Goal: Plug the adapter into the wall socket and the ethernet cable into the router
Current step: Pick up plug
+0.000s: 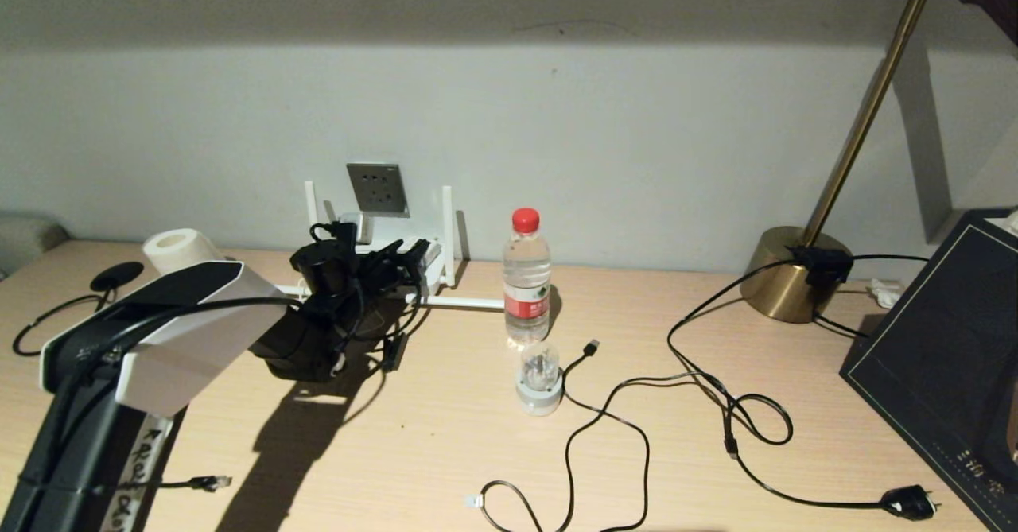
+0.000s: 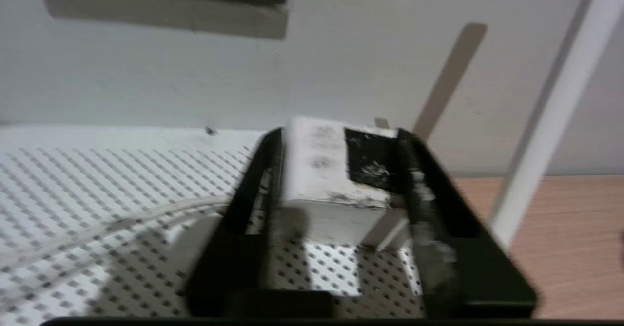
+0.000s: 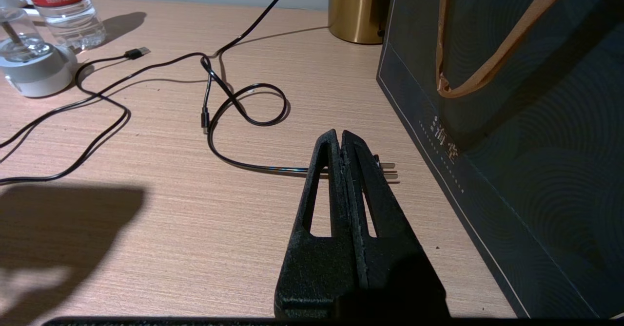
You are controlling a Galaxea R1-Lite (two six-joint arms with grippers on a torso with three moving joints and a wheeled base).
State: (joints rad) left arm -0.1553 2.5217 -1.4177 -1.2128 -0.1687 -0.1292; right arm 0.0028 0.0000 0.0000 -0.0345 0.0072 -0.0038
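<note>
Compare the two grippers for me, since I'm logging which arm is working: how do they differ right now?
The left gripper has its jaws clamped on the adapter; the right gripper has its jaws pressed together with nothing between them. The left is raised over the router, below the wall socket; the right hangs well above the table by the mains plug. Both have black jaws.

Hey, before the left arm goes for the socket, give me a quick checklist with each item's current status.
1. Adapter held between the left gripper's fingers: ok.
2. Adapter's prongs facing the wall socket: cannot tell.
3. Left gripper level with the wall socket: not ok, it is lower, over the router.
4. Socket holes free: ok.
5. Right gripper out of the way, shut above the mains plug beside the dark bag: ok.
6. Ethernet cable plugged into the router: not ok, its plug lies on the desk.
</note>
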